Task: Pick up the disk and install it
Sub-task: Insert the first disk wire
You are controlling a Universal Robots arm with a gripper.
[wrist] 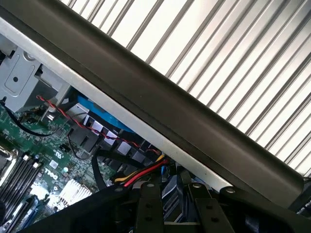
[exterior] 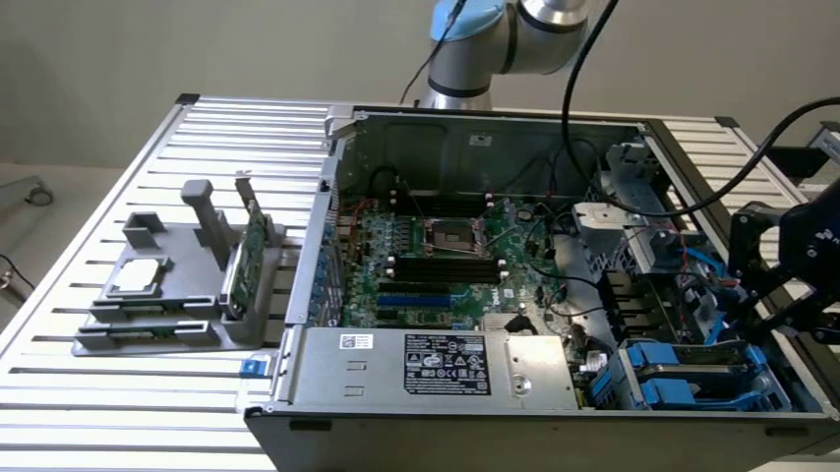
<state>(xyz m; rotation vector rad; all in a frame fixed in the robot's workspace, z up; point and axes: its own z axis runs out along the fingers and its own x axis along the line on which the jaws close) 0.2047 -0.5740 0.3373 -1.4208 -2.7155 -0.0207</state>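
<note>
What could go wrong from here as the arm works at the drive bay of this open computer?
1. The gripper hangs close to the case's side wall; a small misjudgement could knock it against the rim.
2. Loose red and yellow wires lie beside the blue carriers and might snag.
3. The arm's black cable drapes over the open case and could catch inside.
</note>
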